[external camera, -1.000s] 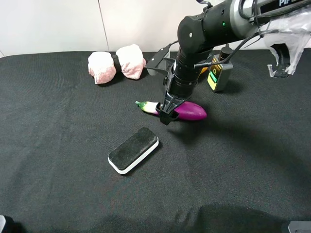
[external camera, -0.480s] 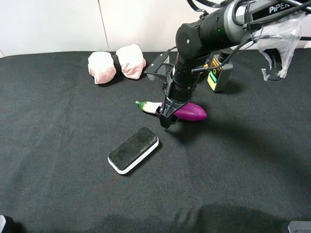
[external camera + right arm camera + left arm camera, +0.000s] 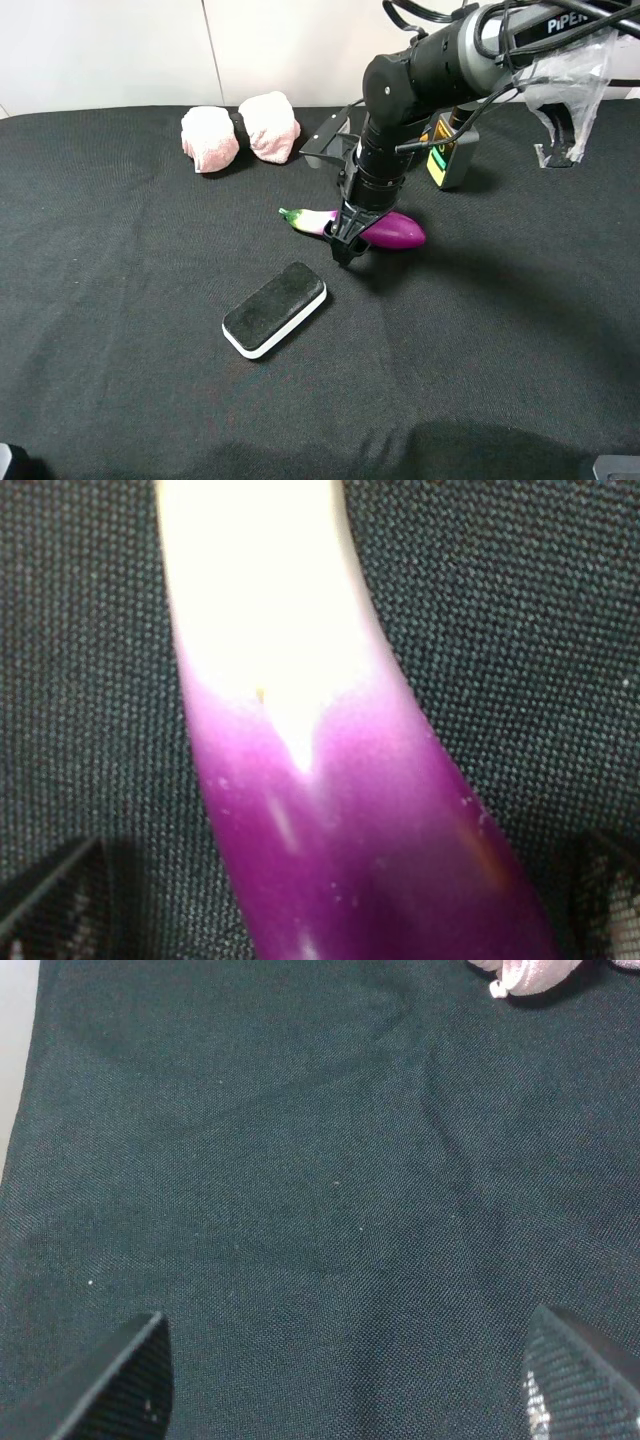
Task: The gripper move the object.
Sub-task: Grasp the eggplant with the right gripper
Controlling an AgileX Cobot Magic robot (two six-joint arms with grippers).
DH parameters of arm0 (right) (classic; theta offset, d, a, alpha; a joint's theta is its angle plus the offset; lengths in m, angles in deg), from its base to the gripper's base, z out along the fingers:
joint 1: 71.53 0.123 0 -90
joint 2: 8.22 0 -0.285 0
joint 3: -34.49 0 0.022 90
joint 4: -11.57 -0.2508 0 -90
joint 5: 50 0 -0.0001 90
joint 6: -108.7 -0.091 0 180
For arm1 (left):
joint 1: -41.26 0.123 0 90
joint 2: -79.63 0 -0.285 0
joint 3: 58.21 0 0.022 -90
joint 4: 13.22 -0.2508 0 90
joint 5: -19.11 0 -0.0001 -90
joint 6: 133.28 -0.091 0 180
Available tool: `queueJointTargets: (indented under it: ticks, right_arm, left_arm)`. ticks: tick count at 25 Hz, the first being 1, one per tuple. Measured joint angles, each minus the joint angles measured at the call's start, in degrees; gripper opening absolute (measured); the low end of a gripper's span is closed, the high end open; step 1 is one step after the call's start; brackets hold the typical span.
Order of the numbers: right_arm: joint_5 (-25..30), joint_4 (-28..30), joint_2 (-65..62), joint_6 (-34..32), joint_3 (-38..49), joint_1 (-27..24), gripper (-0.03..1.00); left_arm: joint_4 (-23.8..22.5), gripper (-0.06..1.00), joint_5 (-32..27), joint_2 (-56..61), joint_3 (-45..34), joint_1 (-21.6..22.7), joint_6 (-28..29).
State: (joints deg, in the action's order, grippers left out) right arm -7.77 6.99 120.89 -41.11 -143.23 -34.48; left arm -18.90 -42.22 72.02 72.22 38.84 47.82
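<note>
Barely anything had shifted from the high camera: my right gripper had sunk a touch lower over the eggplant, the arm above it had swung slightly, and the eggplant itself had not budged. It lay flat on the black cloth, directly under my fingers, which straddled it where the pale neck turned purple, with the fat end out to one side of my hand and the green stem to the other. An eraser block lay near, past my fingertips, but apart from them. The pink bundle sat well behind my wrist.

My left gripper showed its fingers spread wide over bare cloth, holding nothing, with only a pink edge far ahead.

Up close, the right gripper stood apart, one fingertip on each side of the eggplant, with cloth showing in both gaps. No clamp yet.

I judged it a light, stiff plastic toy, glossy and rounded, so slippery. The taper could let it squirt out, so a firm squeeze on the fuller purple part looked safest. The woven cloth looked grippy and slightly soft. There seemed to be room all round to lift and carry.
</note>
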Motion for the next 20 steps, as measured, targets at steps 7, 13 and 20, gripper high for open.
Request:
queueJointTargets:
  ticks: [7, 13, 20]
  right_arm:
    - [0.0, 0.2, 0.0, 0.0, 0.0, -0.2, 0.69]
    - [-0.3, 0.7, 0.0, 0.0, 0.0, -0.2, 0.69]
    - [-1.1, 0.7, 0.0, -0.5, 0.0, -0.2, 0.54]
  left_arm:
    - [0.0, 0.71, 0.0, 0.0, 0.0, 0.0, 0.0]
    - [0.0, 0.71, 0.0, 0.0, 0.0, 0.0, 0.0]
    - [0.0, 0.71, 0.0, 0.0, 0.0, 0.0, 0.0]
